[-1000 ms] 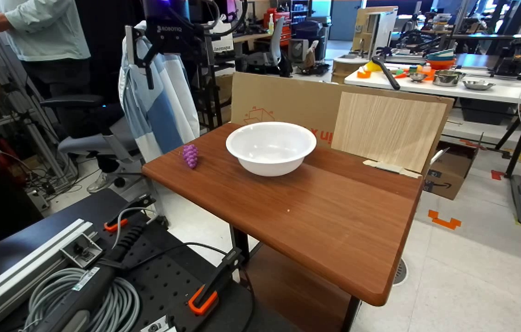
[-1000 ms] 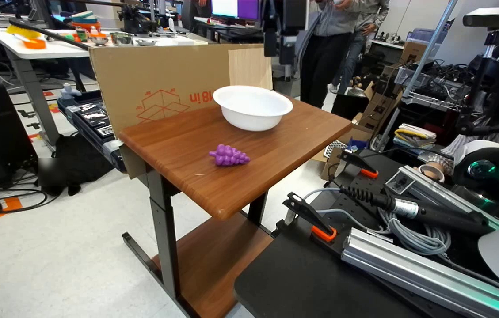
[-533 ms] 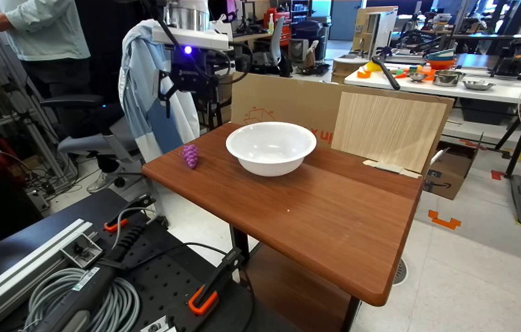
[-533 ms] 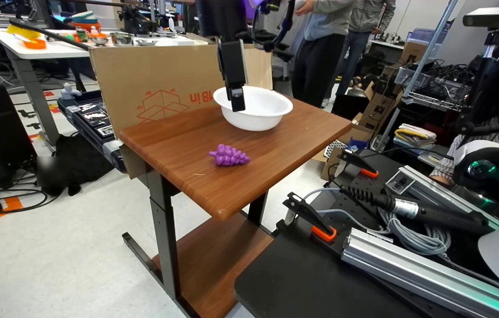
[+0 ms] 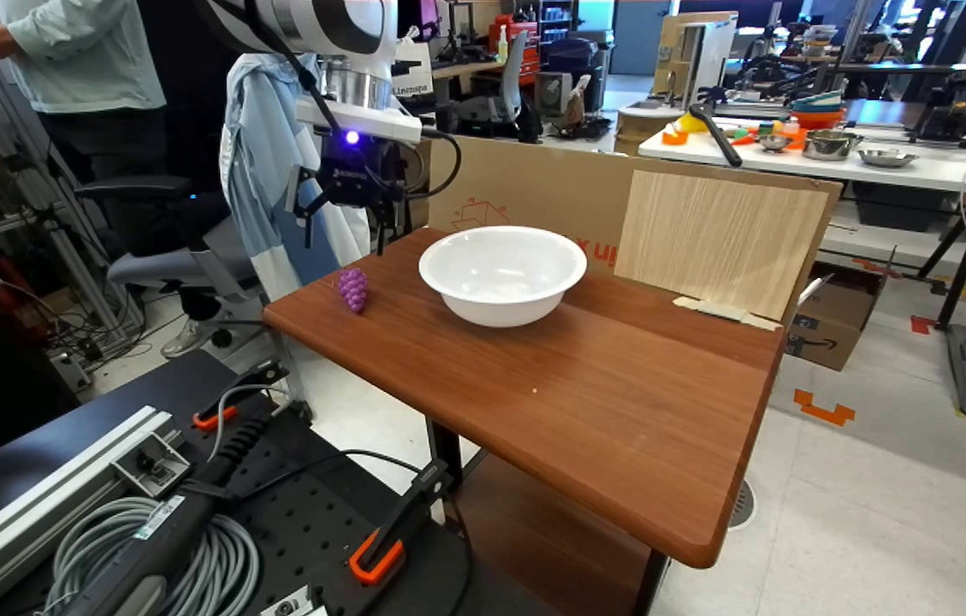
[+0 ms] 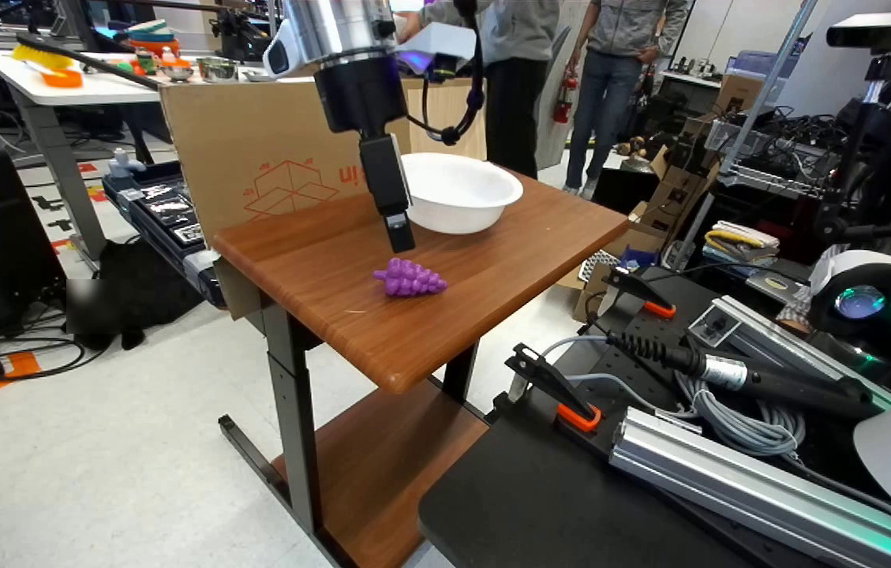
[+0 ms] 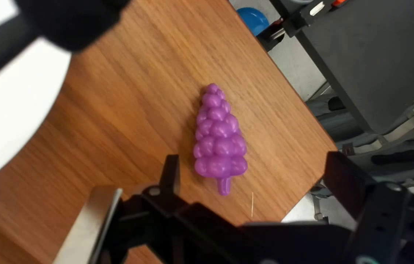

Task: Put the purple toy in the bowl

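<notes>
I had my black two-fingered claw [image 5: 344,239] spread wide.
Below and apart from it, the purple, grape-bunch-shaped toy [image 7: 220,146] lay on the brown wood-grain worktop [image 5: 585,428]; the round, glossy white bowl [image 5: 504,311] stood lower than the claw too, off to one side.

The gripper [image 5: 344,247] has come down from way up high — half a second ago its fingertips [image 6: 400,237] were in front of the bowl [image 6: 461,219] in an exterior view, and now they are just above the purple toy [image 6: 407,278] there. Much more of the white arm [image 5: 324,26] shows now in both exterior views. At the back, the person in black pants [image 6: 511,114] and the one in blue jeans [image 6: 597,99] have moved over — and I can now see something red [image 6: 563,101] between them.
</notes>
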{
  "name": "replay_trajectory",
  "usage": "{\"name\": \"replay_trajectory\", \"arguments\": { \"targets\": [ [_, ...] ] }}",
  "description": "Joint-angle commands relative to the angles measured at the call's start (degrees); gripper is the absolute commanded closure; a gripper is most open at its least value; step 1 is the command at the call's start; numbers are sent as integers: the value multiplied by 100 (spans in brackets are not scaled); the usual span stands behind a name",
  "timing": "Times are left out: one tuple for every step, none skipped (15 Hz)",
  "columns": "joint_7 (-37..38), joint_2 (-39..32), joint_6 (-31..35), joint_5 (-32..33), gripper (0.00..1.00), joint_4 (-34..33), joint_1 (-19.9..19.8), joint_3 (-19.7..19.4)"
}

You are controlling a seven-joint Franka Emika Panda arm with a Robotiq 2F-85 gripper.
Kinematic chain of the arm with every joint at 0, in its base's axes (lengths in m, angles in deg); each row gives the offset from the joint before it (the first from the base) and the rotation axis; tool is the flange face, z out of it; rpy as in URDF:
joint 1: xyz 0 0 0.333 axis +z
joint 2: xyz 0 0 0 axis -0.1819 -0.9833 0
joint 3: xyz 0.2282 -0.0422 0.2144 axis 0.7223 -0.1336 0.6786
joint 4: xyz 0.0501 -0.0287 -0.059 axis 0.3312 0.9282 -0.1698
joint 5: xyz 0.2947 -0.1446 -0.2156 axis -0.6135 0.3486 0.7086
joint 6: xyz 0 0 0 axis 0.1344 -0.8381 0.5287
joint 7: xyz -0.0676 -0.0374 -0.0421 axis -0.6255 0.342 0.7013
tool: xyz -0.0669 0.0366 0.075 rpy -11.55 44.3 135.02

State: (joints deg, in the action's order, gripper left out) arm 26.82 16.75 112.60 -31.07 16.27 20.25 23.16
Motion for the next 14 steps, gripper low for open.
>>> {"name": "replay_trajectory", "arguments": {
  "targets": [
    [232,-346,-289,235,0,-373,-9,20],
    [274,-408,-282,283,0,-379,-6,7],
    [327,-467,-277,330,0,-389,-4,-4],
    [390,-545,-277,397,0,-403,3,-24],
    [452,-613,-289,458,0,-418,3,-40],
    [510,-667,-299,486,0,-428,1,-51],
    [579,-711,-338,523,2,-451,6,-61],
    [619,-734,-333,561,27,-455,13,-64],
    [635,-754,-341,599,27,-477,15,-56],
    [659,-753,-339,617,28,-491,20,-42],
    [685,-738,-341,624,36,-491,25,-35],
    [708,-697,-335,632,44,-472,34,-28],
    [734,-644,-315,643,53,-445,43,-22],
    [749,-585,-308,642,59,-421,47,-7]
  ]
}}
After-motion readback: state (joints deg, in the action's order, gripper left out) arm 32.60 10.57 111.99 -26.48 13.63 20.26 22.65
